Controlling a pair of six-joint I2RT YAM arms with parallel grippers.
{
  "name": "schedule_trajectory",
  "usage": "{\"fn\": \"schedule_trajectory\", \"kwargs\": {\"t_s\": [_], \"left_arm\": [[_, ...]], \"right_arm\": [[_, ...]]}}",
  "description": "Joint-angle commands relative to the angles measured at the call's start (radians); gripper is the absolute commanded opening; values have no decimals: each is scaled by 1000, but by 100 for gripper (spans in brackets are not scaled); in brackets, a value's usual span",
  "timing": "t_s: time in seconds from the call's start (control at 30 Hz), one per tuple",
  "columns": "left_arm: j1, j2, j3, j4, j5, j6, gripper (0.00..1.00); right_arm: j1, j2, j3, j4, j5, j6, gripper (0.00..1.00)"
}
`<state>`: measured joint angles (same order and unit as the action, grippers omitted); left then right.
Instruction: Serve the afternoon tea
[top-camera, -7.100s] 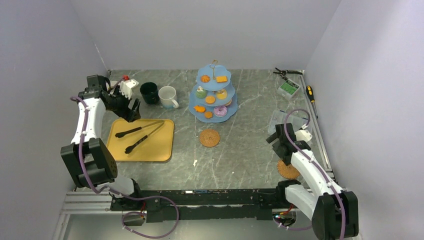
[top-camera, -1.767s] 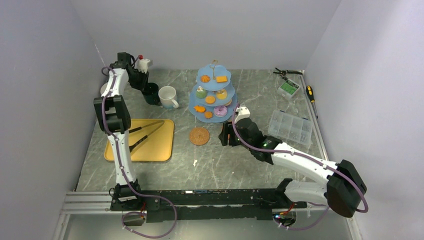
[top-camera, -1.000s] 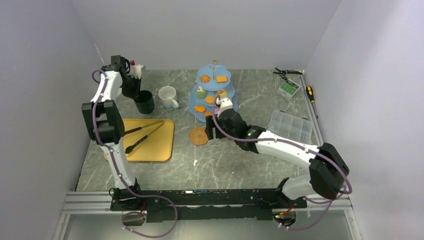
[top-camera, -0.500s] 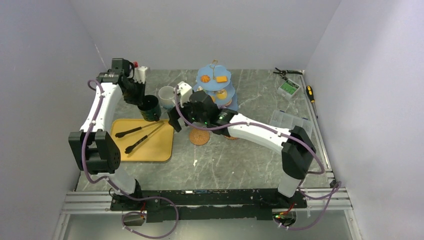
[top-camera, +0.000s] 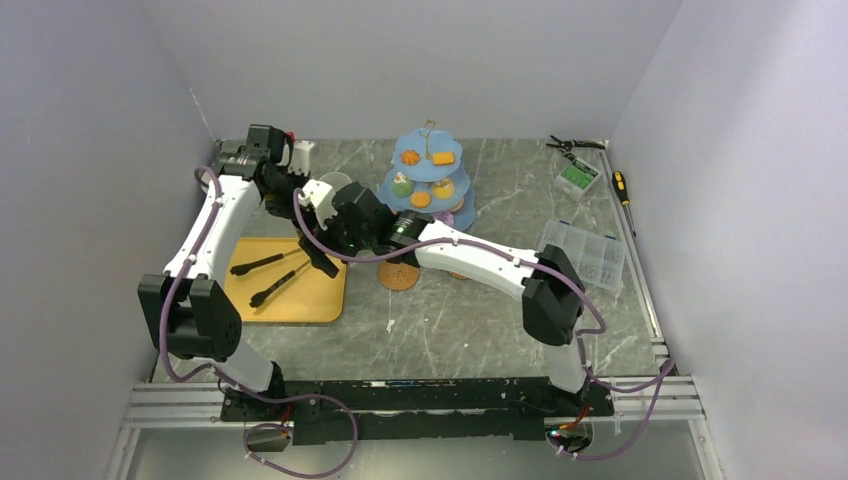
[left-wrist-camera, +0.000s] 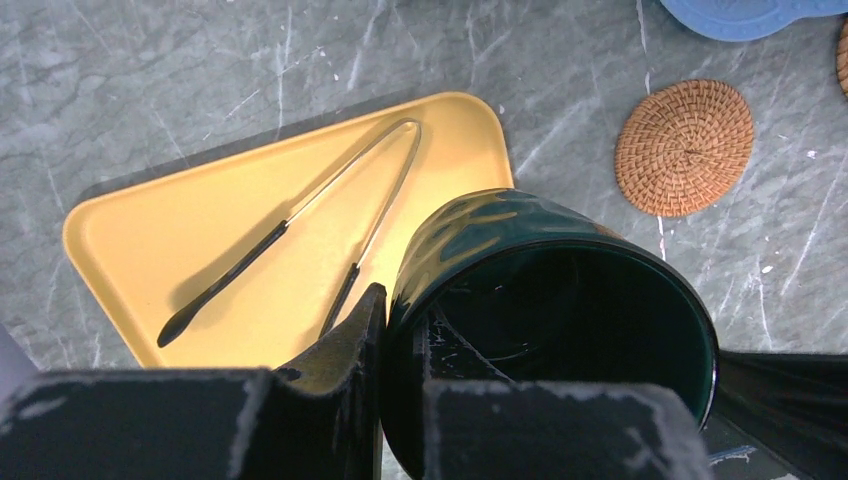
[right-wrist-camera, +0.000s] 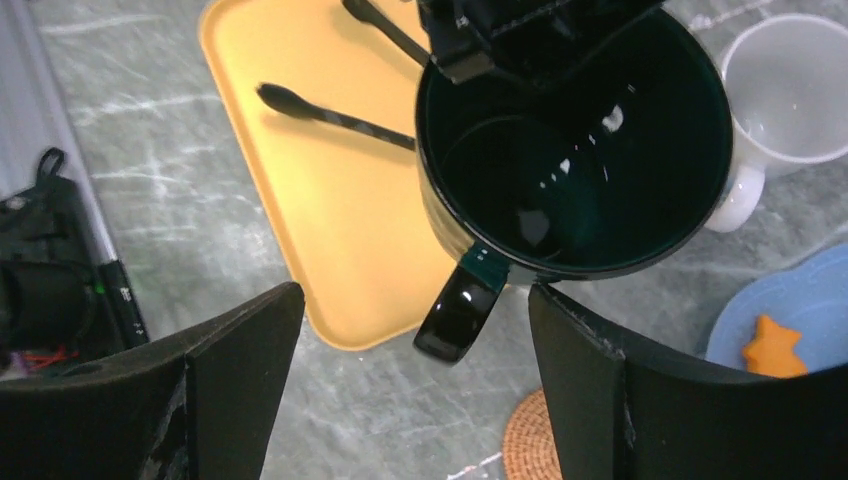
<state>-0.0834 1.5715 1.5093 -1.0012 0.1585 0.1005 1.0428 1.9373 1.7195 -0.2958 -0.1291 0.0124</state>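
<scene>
**Left gripper.** The left gripper (left-wrist-camera: 395, 345) is clamped on the rim of the dark green glossy ceramic mug (left-wrist-camera: 545, 290). One black finger (left-wrist-camera: 340, 355) presses the outer wall. The other finger sits inside the mouth. The mug is upright, mouth up, and empty. In the left wrist view it is over the right-hand corner of the flat yellow plastic tray (left-wrist-camera: 200, 240). Whether its base touches any surface cannot be told.

**Right gripper.** The right gripper (right-wrist-camera: 415, 300) is spread wide and holds nothing. In the right wrist view its two fingers (right-wrist-camera: 235, 380) stand to either side of the mug's handle, which points toward them. No contact is visible. In the top view the right arm extends across the grey marbled table (top-camera: 480, 330) and covers the mug.

**Surroundings.**
- The black metal tongs (left-wrist-camera: 300, 235) lie on the tray with their arms slightly apart.
- The white ceramic mug (right-wrist-camera: 790, 90) stands on the table just beside the green mug, on the side away from the tray.
- The round woven rattan coaster (left-wrist-camera: 684, 147) lies on the table between the tray and the light-blue three-tier stand (top-camera: 428, 190).
- The stand carries orange biscuits (top-camera: 442, 157) on its top tier and a cupcake (top-camera: 402, 185) on its middle tier. Its lowest tier is mostly hidden behind the right arm.
- A clear plastic compartment box (top-camera: 590, 255) sits near the table's right edge, well apart from the mugs.
</scene>
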Motion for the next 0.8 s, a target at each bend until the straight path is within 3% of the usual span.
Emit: {"fn": "schedule_trajectory", "kwargs": {"t_s": [0.0, 0.33, 0.67, 0.77], "left_arm": [[-23, -75, 9, 40, 7, -38, 3], [-47, -111, -10, 47, 6, -53, 3], [-101, -153, -67, 83, -10, -123, 3], [-114, -165, -70, 77, -10, -141, 3]], "right_arm": [[5, 50, 117, -88, 101, -57, 84], [14, 116, 212, -131, 206, -53, 54], [16, 147, 246, -150, 259, -21, 33], [16, 146, 235, -144, 286, -16, 20]]}}
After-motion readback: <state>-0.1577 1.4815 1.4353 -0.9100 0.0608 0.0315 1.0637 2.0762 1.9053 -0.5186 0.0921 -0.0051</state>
